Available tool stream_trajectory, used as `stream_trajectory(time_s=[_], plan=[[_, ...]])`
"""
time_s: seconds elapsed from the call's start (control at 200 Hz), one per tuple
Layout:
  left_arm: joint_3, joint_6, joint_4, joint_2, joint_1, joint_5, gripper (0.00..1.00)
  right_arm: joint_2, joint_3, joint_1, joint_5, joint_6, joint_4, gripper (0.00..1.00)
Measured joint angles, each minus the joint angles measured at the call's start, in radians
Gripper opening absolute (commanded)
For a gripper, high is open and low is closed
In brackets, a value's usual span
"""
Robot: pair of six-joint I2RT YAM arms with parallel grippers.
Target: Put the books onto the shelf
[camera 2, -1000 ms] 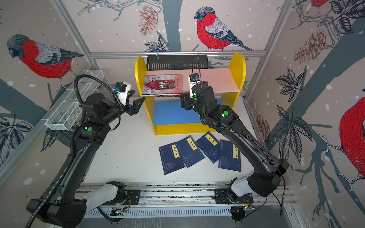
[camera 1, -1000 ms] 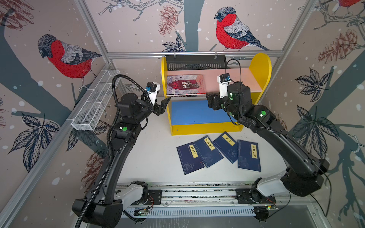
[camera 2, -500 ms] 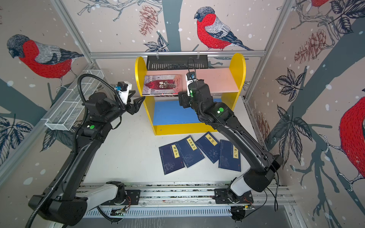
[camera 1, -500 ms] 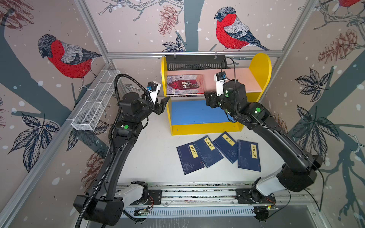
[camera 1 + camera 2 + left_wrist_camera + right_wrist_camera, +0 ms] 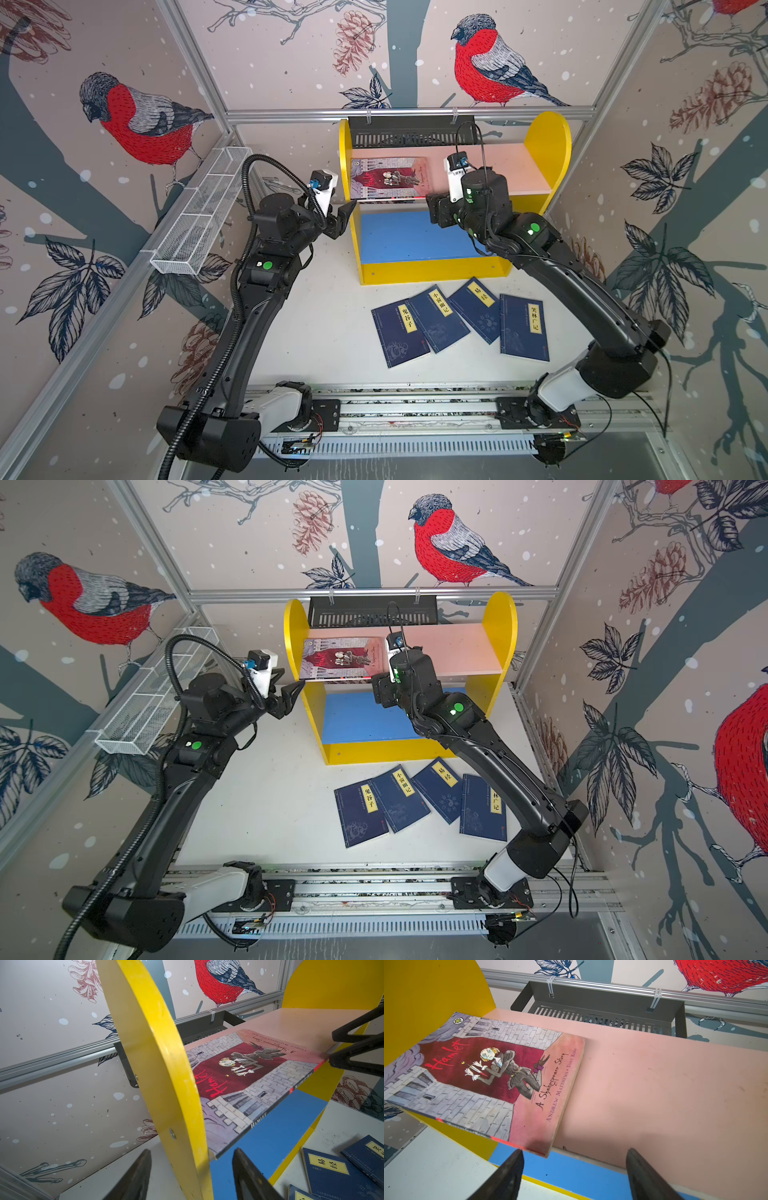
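Note:
The shelf [image 5: 547, 137] [image 5: 500, 621] stands at the back of the table. A dark red and grey book [image 5: 384, 178] [image 5: 340, 658] [image 5: 239, 1076] [image 5: 483, 1076] lies flat on the left end of its pink upper board [image 5: 654, 1076], overhanging the front edge. Several navy books [image 5: 438, 318] [image 5: 401, 798] lie fanned on the table in front. My left gripper [image 5: 347, 212] [image 5: 192, 1149] is open, its jaws straddling the yellow left side panel [image 5: 162, 1064] without touching. My right gripper [image 5: 431, 203] [image 5: 575, 1149] is open, just in front of that book's right front corner.
A white wire basket [image 5: 199, 220] hangs on the left wall. A black slotted tray [image 5: 411, 131] hangs behind the shelf. The blue lower board [image 5: 407, 237] is bare. The arm rail [image 5: 415, 407] runs along the front edge.
The right arm has shifted a little left and back toward the book on the upper board. The left gripper has edged toward the side panel and its jaws have narrowed slightly.

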Motion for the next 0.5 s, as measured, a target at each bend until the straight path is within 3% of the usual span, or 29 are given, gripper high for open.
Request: stream_trajectory(time_s=[0.5], plan=[[-0.001, -0.007, 0.019, 0.008, 0.000, -0.002, 0.58, 0.023, 0.017, 0.000, 0.021, -0.019, -0.009, 0.79]])
